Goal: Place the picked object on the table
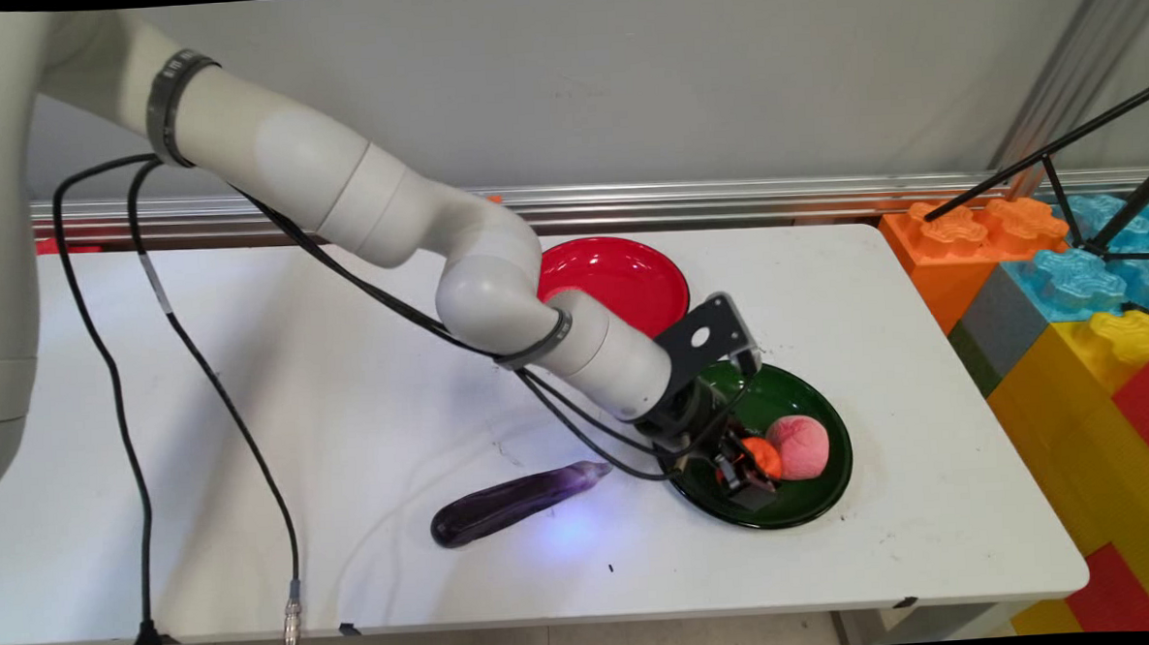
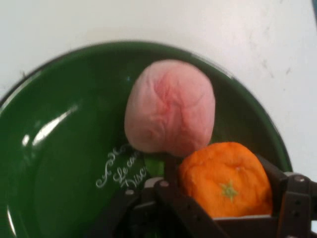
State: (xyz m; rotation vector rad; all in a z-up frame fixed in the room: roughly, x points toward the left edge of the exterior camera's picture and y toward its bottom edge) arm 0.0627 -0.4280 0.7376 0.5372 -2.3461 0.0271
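So the end effector (image 1: 748, 472) is down inside the green plate (image 1: 811, 404), lower right of centre in the main view, and it's clamped on the orange fruit (image 1: 764, 456). In the hand view the orange fruit (image 2: 225, 181) sits squarely between the two black fingers (image 2: 295, 198), calyx star facing the cam, so the stem axis points roughly up at the lens. It's round-ish, no real long axis imo. Looks like a plush/soft toy w/ a matte skin, so prob light, squishy and not slippery; gripping across the middle like it is now seems the right spot. Touching it on the upper side in the hand view is a pink peach-like fruit (image 2: 169, 106), also soft looking, its crease facing the cam, resting on the green plate (image 2: 59, 163), which has some white script lettering on it. Further out, a purple eggplant (image 1: 516, 500) lies on the white worktop (image 1: 345, 391) just left of the plate, long axis running lower left to upper right, stem end toward the plate. A red plate (image 1: 631, 276) sits above, partly behind the arm. Big coloured blocks (image 1: 1067, 282) stand at the far right edge.
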